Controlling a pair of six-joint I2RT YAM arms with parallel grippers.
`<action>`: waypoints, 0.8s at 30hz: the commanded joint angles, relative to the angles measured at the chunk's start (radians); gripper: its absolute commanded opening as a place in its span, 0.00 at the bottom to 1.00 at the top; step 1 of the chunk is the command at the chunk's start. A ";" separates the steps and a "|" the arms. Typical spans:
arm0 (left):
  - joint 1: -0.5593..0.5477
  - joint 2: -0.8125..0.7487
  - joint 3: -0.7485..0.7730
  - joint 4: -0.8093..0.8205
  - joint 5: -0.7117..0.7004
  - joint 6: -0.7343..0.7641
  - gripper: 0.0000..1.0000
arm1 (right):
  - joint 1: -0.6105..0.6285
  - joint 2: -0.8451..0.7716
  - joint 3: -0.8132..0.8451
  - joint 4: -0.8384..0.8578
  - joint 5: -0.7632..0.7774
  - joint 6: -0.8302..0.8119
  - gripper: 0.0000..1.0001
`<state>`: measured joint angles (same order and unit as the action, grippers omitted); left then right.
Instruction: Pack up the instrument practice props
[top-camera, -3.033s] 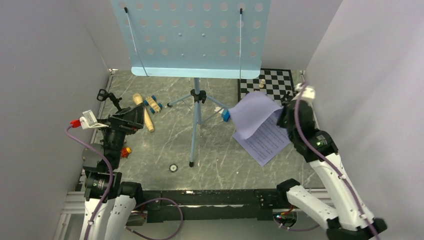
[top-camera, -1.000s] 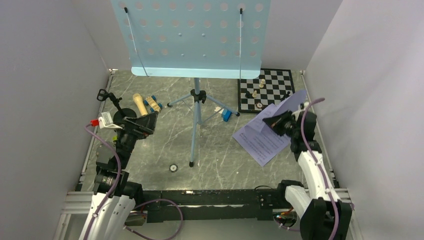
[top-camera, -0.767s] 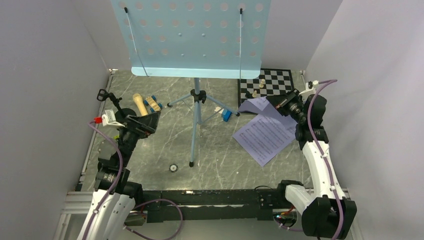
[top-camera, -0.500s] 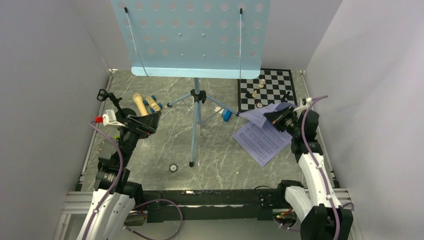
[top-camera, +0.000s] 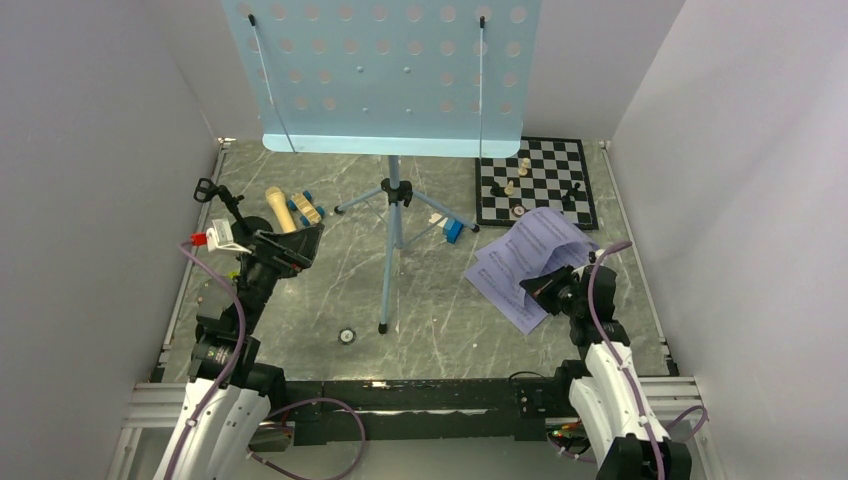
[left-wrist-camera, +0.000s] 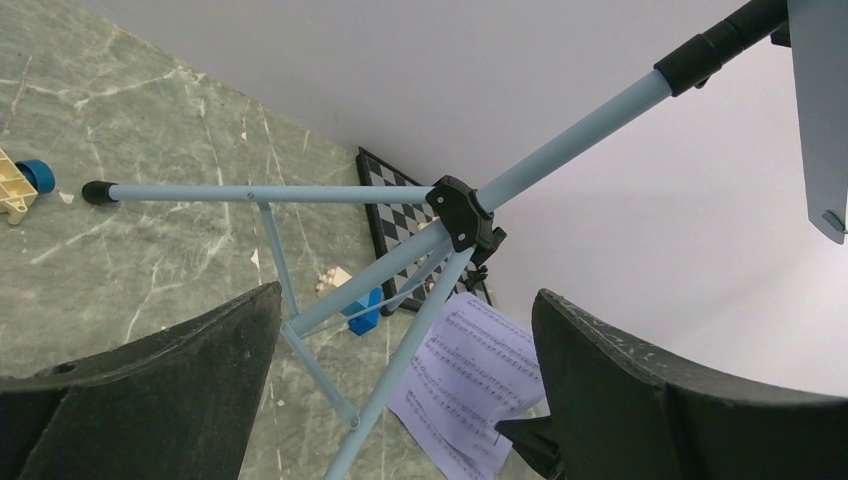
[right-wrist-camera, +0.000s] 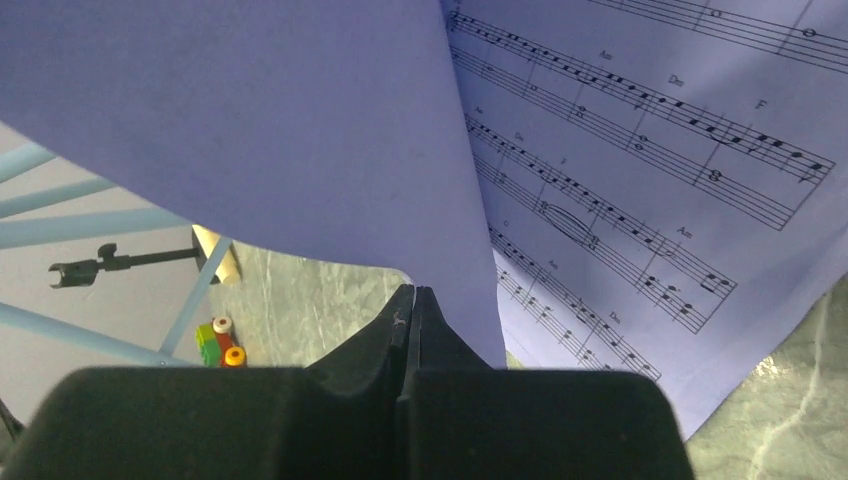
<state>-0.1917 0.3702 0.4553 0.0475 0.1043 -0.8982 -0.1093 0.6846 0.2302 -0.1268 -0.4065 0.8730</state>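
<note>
Marble table (top-camera: 330, 290): left hand (left-wrist-camera: 407, 296) gapes toward music stand (top-camera: 390, 70); right hand (right-wrist-camera: 412, 292) pinches a lavender sheet (right-wrist-camera: 250, 120).

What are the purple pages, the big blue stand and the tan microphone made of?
The lavender sheet-music pages look like thin matte paper: one curls over, and they carry printed notes. The light-blue music stand looks like painted metal, with a punched-hole desk and slim tubes. The tan microphone may be bare wood, but it is too small to be sure.
</note>
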 joint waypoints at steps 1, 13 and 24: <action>-0.005 -0.005 0.012 0.023 0.018 -0.010 0.99 | 0.005 -0.026 -0.008 0.010 0.033 0.030 0.00; -0.005 0.018 0.017 0.023 0.025 -0.015 0.99 | 0.018 -0.021 0.170 -0.165 0.099 -0.038 0.67; -0.006 0.018 0.025 0.010 0.031 -0.014 0.99 | 0.063 -0.012 0.398 -0.338 0.221 -0.143 0.73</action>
<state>-0.1917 0.3843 0.4553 0.0391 0.1112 -0.9039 -0.0666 0.6807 0.5442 -0.3931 -0.2478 0.7807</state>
